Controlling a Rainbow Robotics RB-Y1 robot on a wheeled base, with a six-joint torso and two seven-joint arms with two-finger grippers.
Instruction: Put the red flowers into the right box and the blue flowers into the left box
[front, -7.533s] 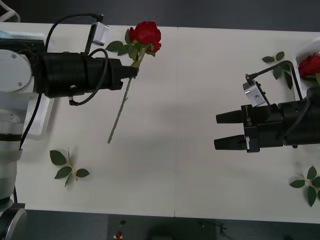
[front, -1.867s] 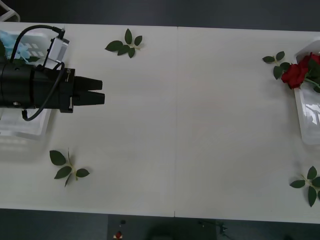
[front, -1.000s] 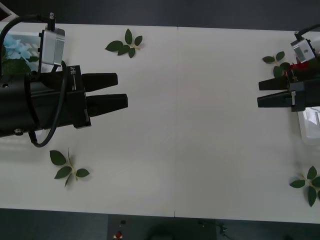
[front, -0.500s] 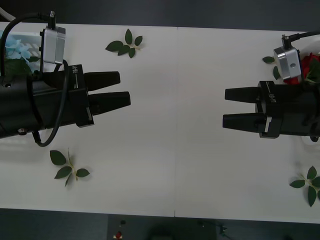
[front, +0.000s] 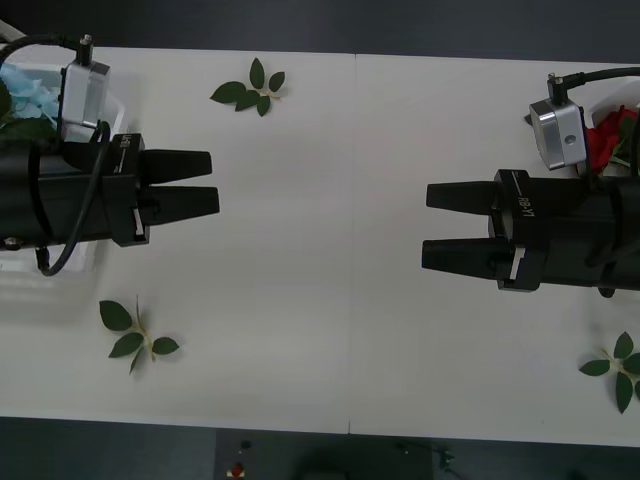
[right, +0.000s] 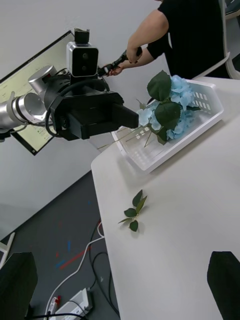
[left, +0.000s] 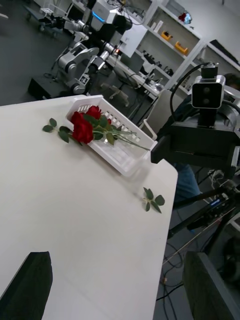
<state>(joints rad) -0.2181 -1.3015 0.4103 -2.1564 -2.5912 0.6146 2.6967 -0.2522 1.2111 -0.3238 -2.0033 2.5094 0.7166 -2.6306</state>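
Observation:
The red flowers (left: 82, 127) lie in the right box (left: 117, 159), blooms over its end; a bit of red (front: 603, 142) shows behind my right arm. The blue flowers (front: 25, 88) rest in the left box (front: 50, 278), a slotted white tray (right: 185, 141) with the pale clusters (right: 172, 107) heaped inside. My left gripper (front: 215, 181) hovers beside the left box, open and holding nothing. My right gripper (front: 425, 224) hangs over the table's right half, open and holding nothing, fingertips pointing at the left one.
Bloomless leaf sprigs lie on the white table: two at the back (front: 255, 88), one front left (front: 135, 335), one front right (front: 620, 368). A wide bare strip of table separates the two grippers.
The rose that my left gripper held earlier is gone from the table's middle. The right arm has come in from the right box toward the centre. The left arm has drawn back a little.

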